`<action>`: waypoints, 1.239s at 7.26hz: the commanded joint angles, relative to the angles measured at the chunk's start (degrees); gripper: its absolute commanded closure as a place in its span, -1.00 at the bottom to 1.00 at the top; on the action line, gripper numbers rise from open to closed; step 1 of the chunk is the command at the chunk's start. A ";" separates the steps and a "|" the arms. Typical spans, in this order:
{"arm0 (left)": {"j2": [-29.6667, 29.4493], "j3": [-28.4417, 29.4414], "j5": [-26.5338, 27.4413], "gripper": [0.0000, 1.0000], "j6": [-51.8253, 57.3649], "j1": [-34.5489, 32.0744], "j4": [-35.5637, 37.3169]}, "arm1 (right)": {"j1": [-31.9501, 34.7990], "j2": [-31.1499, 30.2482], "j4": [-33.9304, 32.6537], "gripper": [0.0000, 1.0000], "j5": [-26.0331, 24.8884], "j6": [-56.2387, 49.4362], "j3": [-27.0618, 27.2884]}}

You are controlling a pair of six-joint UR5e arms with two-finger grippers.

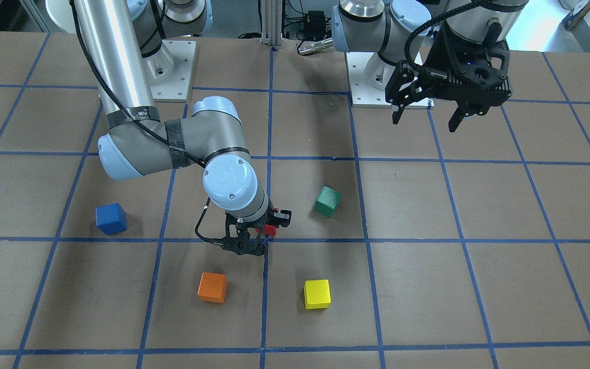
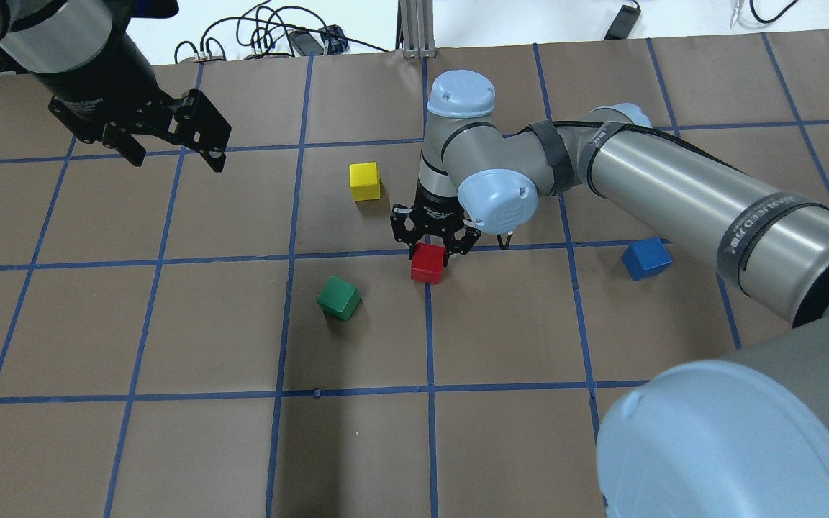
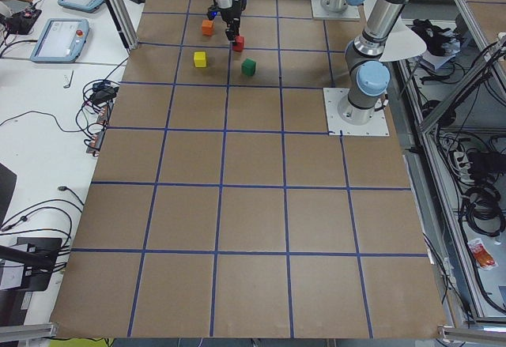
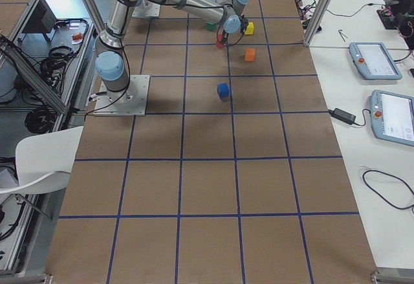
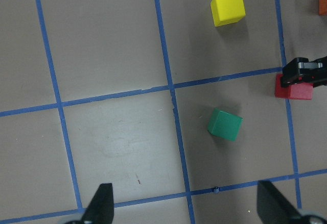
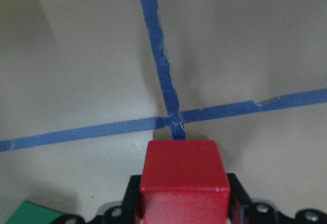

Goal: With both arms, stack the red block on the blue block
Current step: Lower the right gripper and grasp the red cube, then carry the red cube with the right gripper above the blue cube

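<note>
I am reading the right gripper [image 2: 434, 250] as clamped on the red block [image 6: 184, 180]. In the right wrist view its fingers [image 6: 134, 198] are pressing against opposite sides of the block with no gap showing. From these angles I cannot say for sure whether the block is sitting on the surface [image 2: 501, 324] or hanging just above it.

The block is lying by a crossing of blue tape lines near the middle of the surface. A green block [image 2: 339, 298] is standing near it on the robot's left, a yellow block [image 2: 364, 180] is farther out, and an orange block [image 1: 212, 287] is about as far out as the yellow one, more to the robot's right. The blue block [image 2: 645, 259] is sitting well apart on the robot's right, with nothing on top of it.

The left gripper [image 2: 177, 158] is hanging high over the far left of the surface, jaws spread wide and holding nothing.

I am judging this to be the pick-up step. The grasp looks made, but the carry has not begun. The next move is calling for a clean lift, a sideways travel to the robot's right until the red block is squarely over the blue one, and then a slow, level descent before letting go.
</note>
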 commanded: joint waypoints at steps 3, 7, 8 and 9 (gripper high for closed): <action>0.00 -0.06 0.00 -1.00 0.00 0.00 0.00 | -5.90 -6.70 15.59 1.00 -5.97 -3.13 -5.48; 0.27 -0.24 0.00 -1.00 0.00 0.00 0.00 | -14.97 -11.70 27.26 1.00 -12.77 -21.18 -8.59; 0.35 -0.41 0.00 -1.00 0.00 0.00 0.00 | -17.42 -12.93 27.79 1.00 -12.86 -27.59 -7.46; 0.44 -0.41 0.00 -1.00 0.00 0.00 0.00 | -20.76 -13.72 27.18 1.00 -12.86 -34.36 -5.09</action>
